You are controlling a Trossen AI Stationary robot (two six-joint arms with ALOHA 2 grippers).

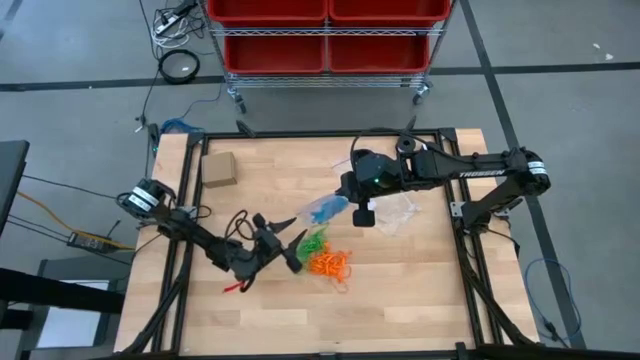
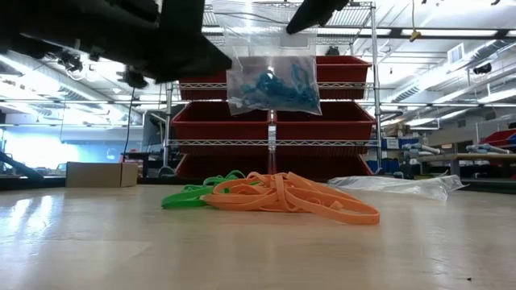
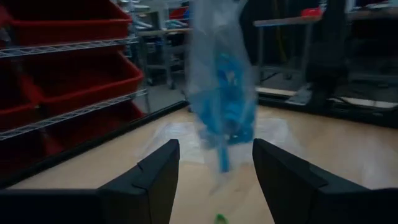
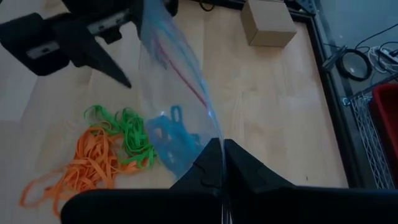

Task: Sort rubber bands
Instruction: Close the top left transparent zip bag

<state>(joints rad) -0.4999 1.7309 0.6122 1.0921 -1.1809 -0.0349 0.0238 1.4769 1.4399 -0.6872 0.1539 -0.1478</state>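
Note:
A clear zip bag (image 2: 270, 80) with blue rubber bands (image 4: 169, 139) inside hangs over the middle of the table, with my right gripper (image 4: 221, 163) shut on it. Below the bag, green rubber bands (image 1: 315, 243) and orange rubber bands (image 1: 331, 264) lie in a loose heap on the wood. My left gripper (image 3: 214, 177) is open and level just left of the heap. It points at the bag (image 3: 224, 93), which hangs a little ahead of its fingertips, and it touches nothing. My right gripper pinches the bag's upper edge (image 4: 214, 134), where the zip strip runs in, between its two shut fingers. The fingers slant down from the table's right side. The bag hangs below them, clear of the table, with the blue bands gathered in its lower part.
A small cardboard box (image 1: 219, 168) stands at the far left of the table. A second clear bag (image 1: 402, 213) lies flat under the right arm. Beyond the far edge is a wire rack with red bins (image 1: 325, 30). The near half of the tabletop (image 1: 400, 310) is bare wood.

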